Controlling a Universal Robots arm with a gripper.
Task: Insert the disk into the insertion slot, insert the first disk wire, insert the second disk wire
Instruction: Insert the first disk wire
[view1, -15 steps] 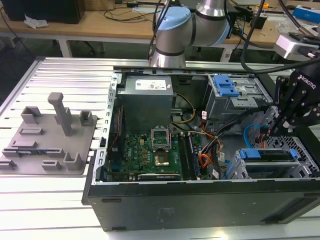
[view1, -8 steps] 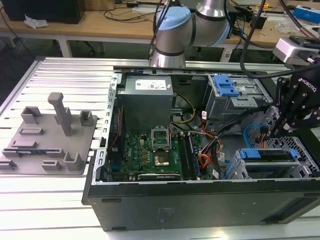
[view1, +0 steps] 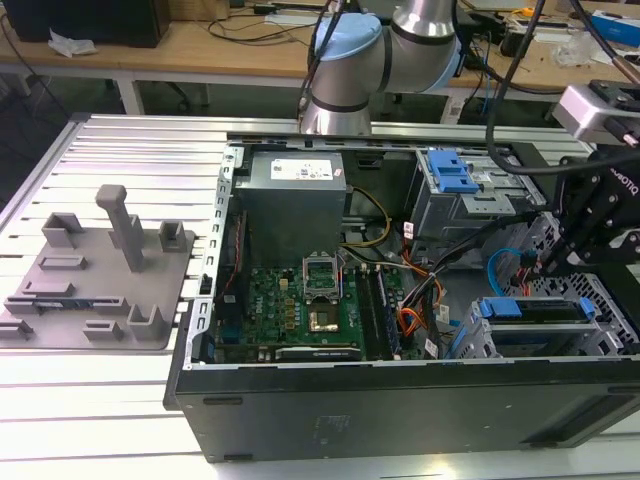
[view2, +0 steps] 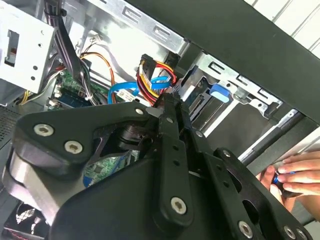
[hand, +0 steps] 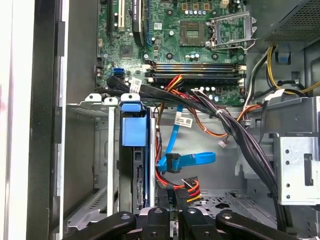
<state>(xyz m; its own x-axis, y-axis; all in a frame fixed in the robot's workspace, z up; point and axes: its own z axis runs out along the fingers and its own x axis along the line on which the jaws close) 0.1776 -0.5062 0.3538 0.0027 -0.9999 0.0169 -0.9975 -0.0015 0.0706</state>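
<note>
— Where is the disk (hand: 135, 145) sitting now?
— It is sitting inside the insertion slot (hand: 97, 150), in the corner of the computer case (view1: 400, 410) at the exterior view's right. Its blue caddy tab is showing at the bay's mouth.
— And the claw (hand: 174, 200)?
— It is hovering just beside the slot, drawn narrow, at a plug (hand: 189, 190) with red, yellow and black wires. It is pinching the plug. A blue cable (hand: 190, 160) is hanging near.

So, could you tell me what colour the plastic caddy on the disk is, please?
Bright blue; the disk's caddy shows best in the first wrist view.
</note>
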